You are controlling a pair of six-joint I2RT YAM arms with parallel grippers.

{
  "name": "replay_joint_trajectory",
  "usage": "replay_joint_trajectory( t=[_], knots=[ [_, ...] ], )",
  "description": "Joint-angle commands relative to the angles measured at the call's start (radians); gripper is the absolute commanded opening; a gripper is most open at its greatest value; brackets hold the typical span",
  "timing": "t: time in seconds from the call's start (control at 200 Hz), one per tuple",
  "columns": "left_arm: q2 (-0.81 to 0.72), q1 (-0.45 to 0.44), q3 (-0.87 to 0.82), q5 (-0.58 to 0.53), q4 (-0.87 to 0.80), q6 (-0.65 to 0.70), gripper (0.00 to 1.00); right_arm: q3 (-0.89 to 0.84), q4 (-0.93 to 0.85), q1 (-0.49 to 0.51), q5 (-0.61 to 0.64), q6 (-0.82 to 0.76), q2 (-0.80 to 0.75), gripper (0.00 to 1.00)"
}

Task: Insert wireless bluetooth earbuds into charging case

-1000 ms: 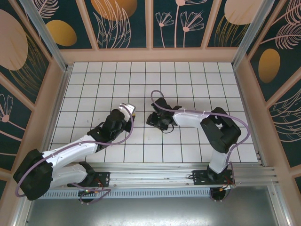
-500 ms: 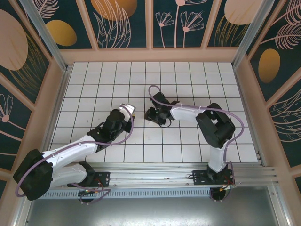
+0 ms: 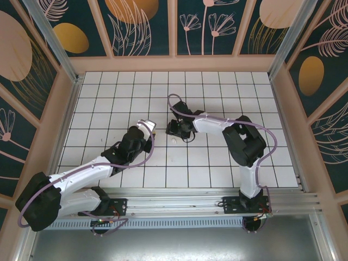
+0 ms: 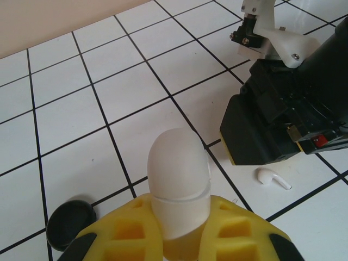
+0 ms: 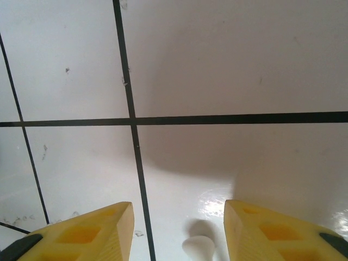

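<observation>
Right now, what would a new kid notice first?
Probably the white charging case, pinched in the left gripper near the middle of the tiled table. Next, the tiny white earbud lying loose on the tiles right beside the open right gripper.

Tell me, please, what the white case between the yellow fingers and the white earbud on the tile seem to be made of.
White case: probably matte plastic, smooth, with a soft sheen and a moulded seam around it. Earbud: probably hard plastic too, smooth and slightly shiny.
</observation>
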Motion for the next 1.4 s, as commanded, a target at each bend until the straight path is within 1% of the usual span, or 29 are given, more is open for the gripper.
replay_joint_trajectory(
  t=[0.0,0.165,0.235,0.34,0.756,1.031,1.396],
  knots=[
    [-0.023,0.008,-0.012,-0.019,-0.007,0.012,0.0,0.041,-0.101,0.009,0.047,-0.08,-0.05,0.47],
    [-0.026,0.008,-0.013,-0.017,-0.008,0.01,0.0,0.119,-0.23,0.06,0.116,-0.21,-0.033,0.42],
    [-0.026,0.007,-0.014,-0.016,-0.008,0.005,0.0,0.151,-0.277,0.072,0.136,-0.238,-0.014,0.4],
    [-0.028,0.008,-0.013,-0.01,-0.01,-0.002,0.0,0.178,-0.321,0.072,0.139,-0.26,0.016,0.4],
    [-0.048,0.007,-0.018,-0.013,-0.03,-0.008,0.0,0.288,-0.408,0.073,0.109,-0.357,0.145,0.39],
    [-0.045,0.008,-0.021,-0.017,-0.03,-0.006,0.0,0.307,-0.432,0.072,0.114,-0.379,0.165,0.35],
    [-0.039,0.008,-0.023,-0.017,-0.025,-0.007,0.0,0.318,-0.461,0.083,0.112,-0.393,0.187,0.33]
  ],
)
